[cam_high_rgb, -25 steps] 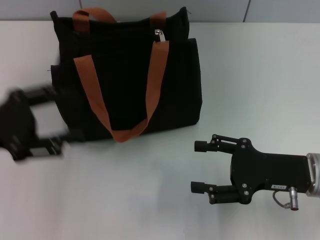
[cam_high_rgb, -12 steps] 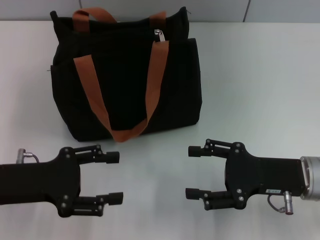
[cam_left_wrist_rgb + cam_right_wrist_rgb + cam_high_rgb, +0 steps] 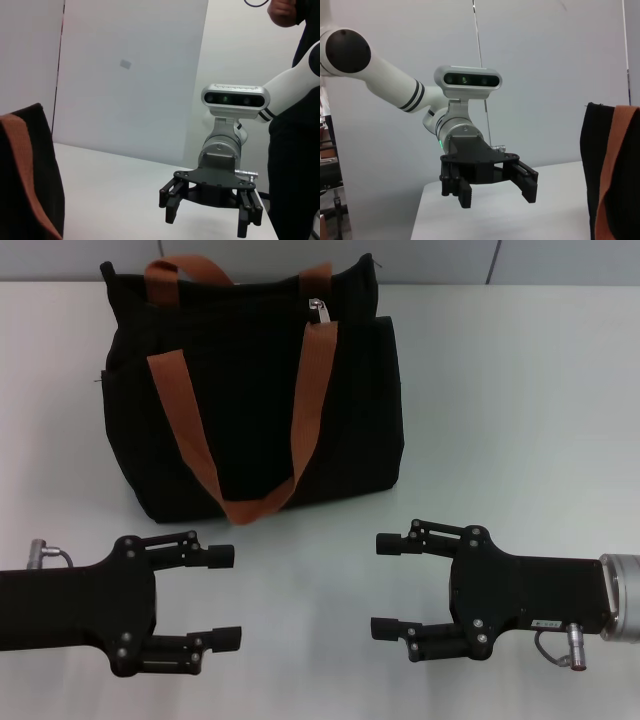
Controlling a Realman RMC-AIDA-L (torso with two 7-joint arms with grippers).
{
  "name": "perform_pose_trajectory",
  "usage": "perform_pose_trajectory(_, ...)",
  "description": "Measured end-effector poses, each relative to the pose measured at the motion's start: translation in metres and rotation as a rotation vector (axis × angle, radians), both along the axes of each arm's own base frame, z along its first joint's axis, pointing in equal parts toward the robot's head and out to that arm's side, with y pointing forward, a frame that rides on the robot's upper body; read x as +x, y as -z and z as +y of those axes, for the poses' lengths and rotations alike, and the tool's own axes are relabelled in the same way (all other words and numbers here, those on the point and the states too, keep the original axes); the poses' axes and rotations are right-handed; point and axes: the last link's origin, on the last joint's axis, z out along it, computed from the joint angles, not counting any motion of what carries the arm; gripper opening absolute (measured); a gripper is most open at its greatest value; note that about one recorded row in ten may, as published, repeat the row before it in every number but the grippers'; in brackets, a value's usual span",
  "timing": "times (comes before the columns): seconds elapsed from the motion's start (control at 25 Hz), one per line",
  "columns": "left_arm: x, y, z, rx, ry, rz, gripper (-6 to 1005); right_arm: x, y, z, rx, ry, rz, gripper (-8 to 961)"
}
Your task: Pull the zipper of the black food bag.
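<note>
The black food bag (image 3: 250, 400) stands upright at the back left of the white table, with two orange-brown strap handles (image 3: 315, 400). Its zipper runs along the top edge, and the small silver pull tab (image 3: 317, 309) sits toward the bag's right end. My left gripper (image 3: 227, 595) is open and empty, low in front of the bag near the table's front. My right gripper (image 3: 385, 585) is open and empty, facing the left one across a gap. The bag's edge shows in the left wrist view (image 3: 27, 175) and in the right wrist view (image 3: 612, 170).
The white table (image 3: 520, 410) stretches to the right of the bag. A grey wall (image 3: 300, 255) runs behind it. The left wrist view shows my right gripper (image 3: 210, 212). The right wrist view shows my left gripper (image 3: 490, 187).
My left gripper has drawn back from the bag's left side to the table's front. My right gripper has shifted slightly left. The bag has not moved.
</note>
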Motion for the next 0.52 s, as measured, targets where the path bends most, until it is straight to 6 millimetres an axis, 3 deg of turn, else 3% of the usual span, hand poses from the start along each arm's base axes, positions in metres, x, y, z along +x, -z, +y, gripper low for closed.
perform_pose_trajectory(0.52, -0.0007, -0.0004, -0.0013, 0.000, -0.002, -0.002, 786, 0.0006, 0.0012, 0.0007, 0.011, -0.005, -0.008, 818)
